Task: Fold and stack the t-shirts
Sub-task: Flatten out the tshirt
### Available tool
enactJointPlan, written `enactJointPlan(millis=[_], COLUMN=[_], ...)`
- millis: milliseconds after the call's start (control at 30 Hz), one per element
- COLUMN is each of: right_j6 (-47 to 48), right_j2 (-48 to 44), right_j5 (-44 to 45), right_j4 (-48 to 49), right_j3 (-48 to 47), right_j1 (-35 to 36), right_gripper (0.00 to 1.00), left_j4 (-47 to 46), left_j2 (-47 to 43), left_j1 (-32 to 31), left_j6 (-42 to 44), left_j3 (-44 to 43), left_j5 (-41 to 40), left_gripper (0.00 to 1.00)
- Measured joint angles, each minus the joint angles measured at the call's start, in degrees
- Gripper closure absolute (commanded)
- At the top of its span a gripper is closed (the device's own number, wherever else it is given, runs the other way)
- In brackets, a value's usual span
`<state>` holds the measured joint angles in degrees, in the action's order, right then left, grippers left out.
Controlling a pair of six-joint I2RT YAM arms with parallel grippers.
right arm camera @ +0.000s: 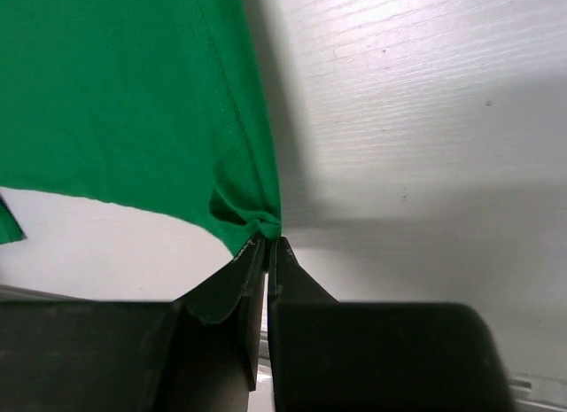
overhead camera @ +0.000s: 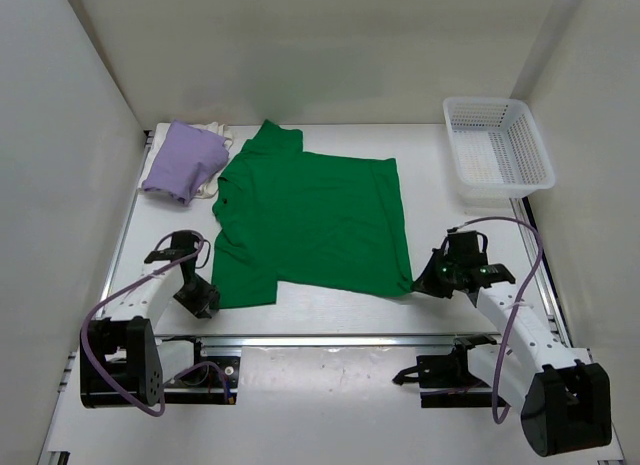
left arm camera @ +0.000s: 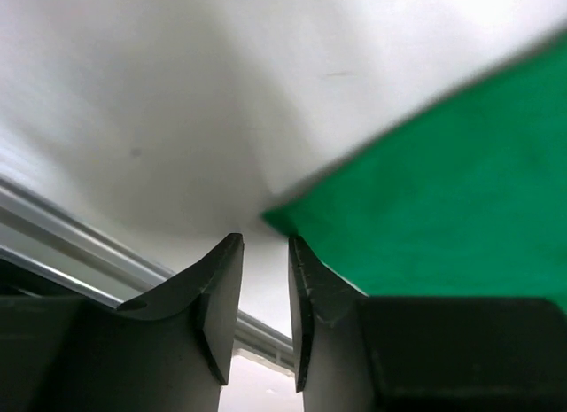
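Observation:
The green t-shirt (overhead camera: 310,220) lies spread flat on the table's middle, collar toward the left. My right gripper (overhead camera: 425,282) is shut on its near right hem corner (right arm camera: 252,221), which is bunched between the fingertips. My left gripper (overhead camera: 205,303) is open just left of the shirt's near left corner (left arm camera: 292,219), jaws a little apart with nothing between them. The lavender t-shirt (overhead camera: 183,161) lies folded at the back left on top of the cream-white t-shirt (overhead camera: 212,137), of which only an edge shows.
A white lattice basket (overhead camera: 497,145) stands at the back right. White walls close in the table at the back and sides. A metal rail (overhead camera: 330,339) runs along the near edge.

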<state>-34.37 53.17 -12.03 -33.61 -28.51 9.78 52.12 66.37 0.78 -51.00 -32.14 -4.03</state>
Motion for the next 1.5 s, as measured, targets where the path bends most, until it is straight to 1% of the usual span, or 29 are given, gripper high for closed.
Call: enactJointPlan(millis=[33,133,200,233,333,433,633,700,767,800,833,900,933,967,1033,1100,1167,1300,1433,1500], right_j6=[-0.13,-0.2,-0.2,-0.17,-0.07,0.04,0.37,0.55,0.72,0.79,0.94,1.11,1.2,1.22,1.42,1.57,1.68,2.58,2.62,2.62], right_j2=[-0.52,-0.87,-0.85,-0.79,-0.44,-0.28,0.55,0.72,0.83,0.83,0.83,0.83,0.85,0.87,0.87,0.87,0.85,0.61,-1.11,-2.1], right_j5=[-0.94,-3.13,-4.2,-4.59,-5.25,-6.14,-7.13,-7.3,-7.5,-7.56,-7.65,-7.8,-7.85,-7.87,-7.85,-7.61,-6.99,-4.94,-3.85,-2.6], right_j4=[0.42,1.16,1.18,1.4,1.88,2.19,2.67,2.82,2.86,2.86,2.86,2.84,2.82,2.78,2.56,1.77,0.2,-3.04,-6.51,-10.64], right_j3=[0.61,2.03,2.25,2.25,2.25,2.25,2.25,2.25,2.25,2.25,2.25,2.25,2.25,2.23,2.03,1.27,-0.46,-6.25,-9.31,-13.18], right_j1=[-0.55,-1.22,-1.46,-1.73,-2.1,-2.34,-2.4,-2.4,-2.4,-2.4,-2.4,-2.4,-2.4,-2.4,-2.4,-2.43,-2.43,-3.02,-4.31,-4.28], right_gripper=[1.0,1.0,1.0,1.0,1.0,1.0,1.0,1.0,1.0,1.0,1.0,1.0,0.99,1.0,1.0,1.0,1.0,1.0,1.0,1.0], left_j4=[0.2,1.09,1.7,1.86,1.44,-0.07,-4.17,-5.18,-6.03,-6.58,-7.3,-9.64,-11.02,-11.87,-13.07,-12.85,-10.62,-5.73,-1.46,2.51], left_j2=[0.0,-0.11,-0.11,-0.15,-0.33,-0.33,-0.2,-0.28,-1.09,-1.81,-2.6,-4.11,-4.5,-4.61,-4.44,-3.8,-3.58,-5.64,-8.81,-7.91], left_j1=[0.35,0.59,0.35,0.24,0.39,1.38,2.19,2.23,2.29,2.4,2.45,2.49,2.49,2.49,1.86,-0.2,-3.06,-8.41,-10.54,-11.08], left_j6=[-0.15,-0.37,-0.44,-0.5,-0.63,-1.01,-1.38,-1.4,-1.64,-1.86,-2.1,-2.47,-2.58,-2.69,-2.16,-1.49,-0.68,1.42,3.54,4.79], left_j3=[0.79,1.01,0.48,0.15,-0.28,0.33,1.51,1.75,2.47,2.97,3.56,4.87,5.44,5.62,5.44,4.66,2.36,-7.54,-18.43,-26.36], left_j5=[0.13,-0.07,-0.66,-0.98,-1.42,-0.85,0.87,0.87,1.09,1.4,1.73,2.69,3.43,3.93,4.42,4.2,4.0,3.43,3.1,2.91], left_gripper=[0.59,0.52,0.5,0.46,0.46,0.53,0.51,0.52,0.6,0.67,0.71,0.9,0.98,1.0,1.0,1.0,1.0,1.0,1.0,1.0])
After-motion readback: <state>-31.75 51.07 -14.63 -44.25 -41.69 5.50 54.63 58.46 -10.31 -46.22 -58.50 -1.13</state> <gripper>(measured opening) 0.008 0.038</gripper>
